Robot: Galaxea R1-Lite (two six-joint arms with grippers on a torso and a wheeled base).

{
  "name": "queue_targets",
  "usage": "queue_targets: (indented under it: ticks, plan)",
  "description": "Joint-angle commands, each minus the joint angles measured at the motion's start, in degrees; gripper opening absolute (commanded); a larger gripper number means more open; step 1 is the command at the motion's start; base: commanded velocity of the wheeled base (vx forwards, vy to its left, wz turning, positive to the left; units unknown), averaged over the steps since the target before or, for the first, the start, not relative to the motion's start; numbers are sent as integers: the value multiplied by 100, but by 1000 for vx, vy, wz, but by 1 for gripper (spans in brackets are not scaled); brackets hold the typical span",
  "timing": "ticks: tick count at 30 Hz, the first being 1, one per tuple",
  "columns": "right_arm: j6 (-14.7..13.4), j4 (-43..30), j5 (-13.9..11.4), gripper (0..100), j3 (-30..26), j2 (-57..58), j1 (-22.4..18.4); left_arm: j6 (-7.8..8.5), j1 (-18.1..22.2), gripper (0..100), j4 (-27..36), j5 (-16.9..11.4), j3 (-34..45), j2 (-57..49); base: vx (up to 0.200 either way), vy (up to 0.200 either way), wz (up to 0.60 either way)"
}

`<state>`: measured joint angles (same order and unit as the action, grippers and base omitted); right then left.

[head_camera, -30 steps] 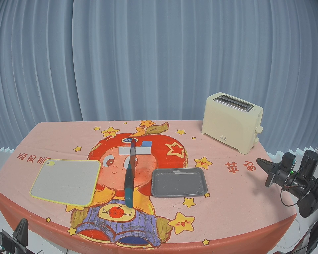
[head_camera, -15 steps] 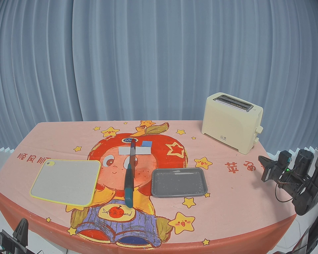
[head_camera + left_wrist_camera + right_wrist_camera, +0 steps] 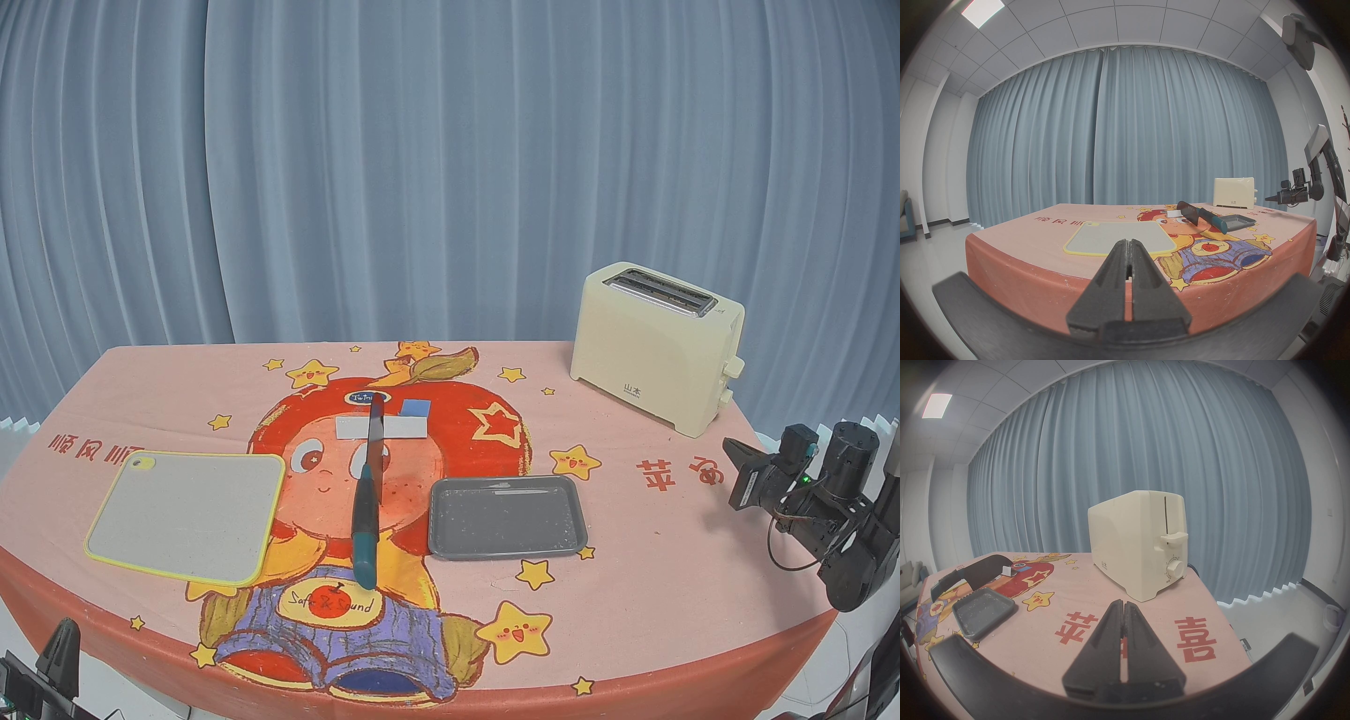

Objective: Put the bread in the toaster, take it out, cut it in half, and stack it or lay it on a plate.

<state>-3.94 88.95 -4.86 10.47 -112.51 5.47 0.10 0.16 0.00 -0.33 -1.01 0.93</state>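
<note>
A cream toaster [image 3: 656,345] stands at the table's back right, its lever side facing my right gripper [image 3: 1123,615]. That gripper [image 3: 732,452] is shut and empty, hovering off the table's right edge, just in front of and to the right of the toaster [image 3: 1136,543]. A grey plate [image 3: 506,517] lies empty at the middle front. Left of it a teal-handled knife [image 3: 366,502] leans its blade on a small white block [image 3: 398,427]. A yellow-rimmed cutting board [image 3: 187,516] lies bare at the front left. My left gripper [image 3: 1129,255] is shut and empty, low before the table's front left corner [image 3: 61,649].
A printed pink cloth [image 3: 656,572] covers the round-cornered table. A blue curtain [image 3: 422,159] hangs close behind it. A small blue piece [image 3: 414,408] sits by the white block. Open cloth lies between the plate and the toaster.
My right gripper has moved a little leftward, nearer the table's right edge and the toaster. The left gripper and the table's objects have stayed put.
</note>
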Motion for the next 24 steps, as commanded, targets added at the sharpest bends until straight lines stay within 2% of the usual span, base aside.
queue_targets:
  ticks: [1,10,15,20,24]
  plan:
    - [-11,43,3,0,16,106,-11,-1,2,0,0,-2,101,-93,0,0,0]
    - [200,43,108,0,25,238,-99,-1,2,0,-9,-2,101,-93,0,0,0]
    - [227,43,108,0,113,229,-310,-1,2,0,-9,-2,101,-93,0,0,0]
    - [200,43,-59,0,175,185,-609,-1,2,0,0,-2,101,-93,0,0,0]
    - [200,43,-357,0,166,176,-793,-1,2,0,0,-2,101,-93,0,0,0]
